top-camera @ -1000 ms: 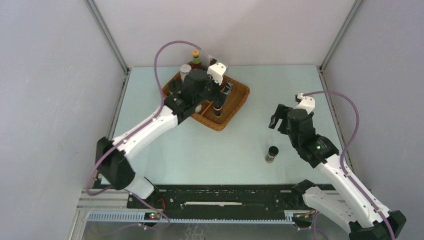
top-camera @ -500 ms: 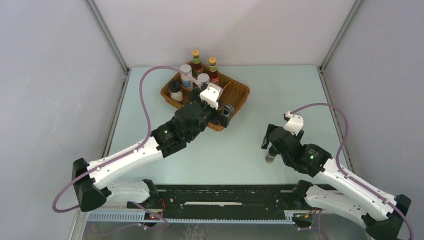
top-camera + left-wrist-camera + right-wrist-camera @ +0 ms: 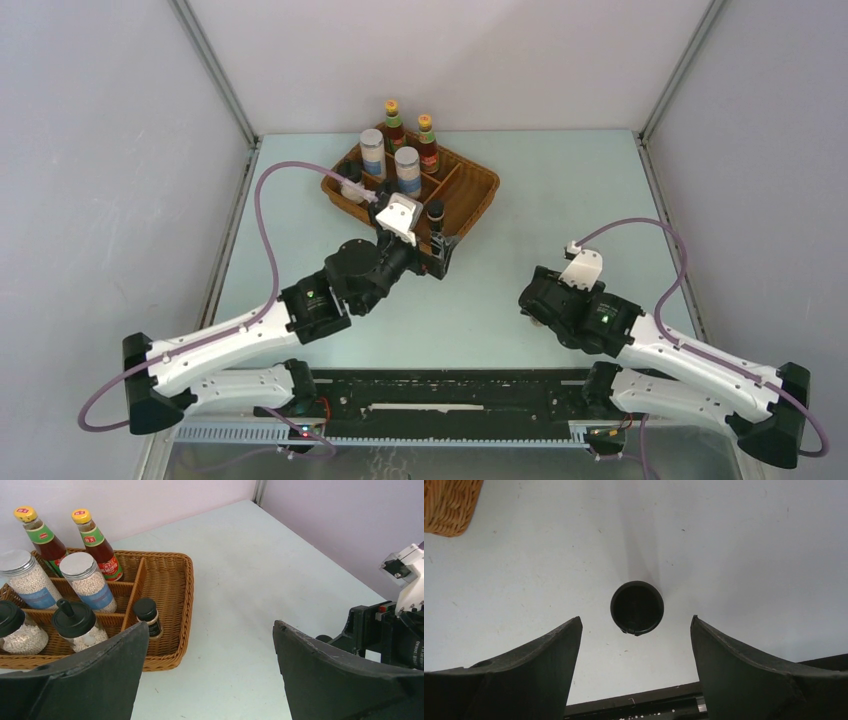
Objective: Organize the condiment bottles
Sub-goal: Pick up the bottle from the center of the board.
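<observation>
table [image 3: 560,180]: pale surface enclosed by grey walls; carries every item listed below.
left gripper [image 3: 210,626]: held high over the table, just off the near right corner of the wicker tray [image 3: 478,200], facing it. The jaws stand wide apart, with nothing between them.
right gripper [image 3: 635,620]: points down at a slant over the right half of the table, well apart from the wicker tray. The jaws stand wide, one finger on either side of the loose vial, with a clear gap on both sides and no contact.
wicker tray: brown and rectangular, at the far left-centre of the table. A lengthwise divider sets off one long compartment on the right; cross dividers form three cells on the left.
jars [image 3: 30,582]: two, with silver lids, blue labels and pale granular filling. They stand upright side by side in the middle left cell.
sauce bottles [image 3: 99,555]: two, slim, red-brown, with yellow caps. They stand upright side by side in the farthest left cell.
shakers [image 3: 75,625]: two, with black caps and beige contents. They stand upright in the nearest left cell.
tray vial [image 3: 148,616]: small, dark and black-capped. It stands upright in the long right compartment, just beside the divider.
loose vial [image 3: 637,607]: small and dark, seen from directly above. It stands upright on the bare table, centred between the fingers of the right gripper.
</observation>
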